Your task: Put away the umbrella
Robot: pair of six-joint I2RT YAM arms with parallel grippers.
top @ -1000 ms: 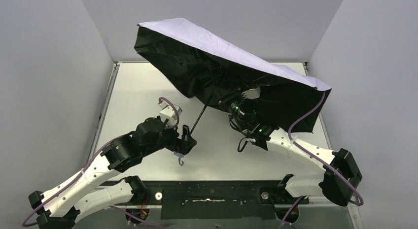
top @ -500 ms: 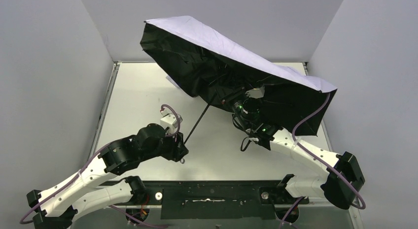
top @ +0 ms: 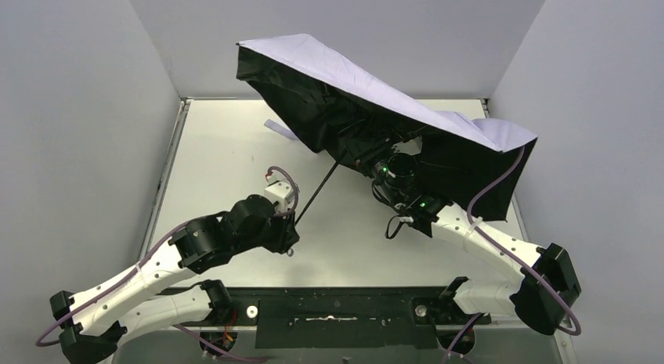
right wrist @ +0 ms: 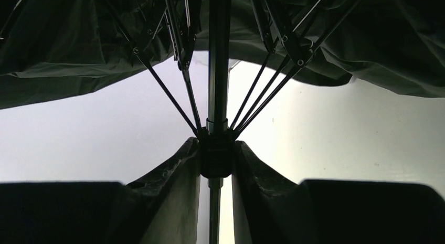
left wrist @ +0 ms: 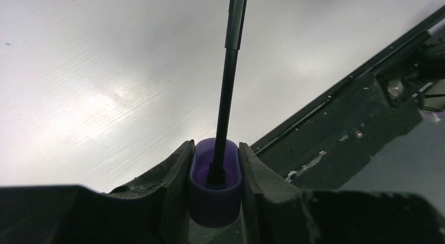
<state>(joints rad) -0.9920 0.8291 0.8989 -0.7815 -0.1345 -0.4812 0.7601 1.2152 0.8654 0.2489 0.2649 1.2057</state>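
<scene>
Beneath the umbrella [top: 368, 70], the right end effector [right wrist: 216, 159] is mostly hidden.

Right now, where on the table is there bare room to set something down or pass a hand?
Free: the far-left table between the left wall and the umbrella canopy, and the near-centre strip ahead of the black base bar. Crowded: under the canopy around the right hand, and along the shaft down to the left hand.

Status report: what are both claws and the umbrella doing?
Left gripper shut on umbrella handle. Right gripper shut on its runner. Canopy open; no obstruction seen.
</scene>
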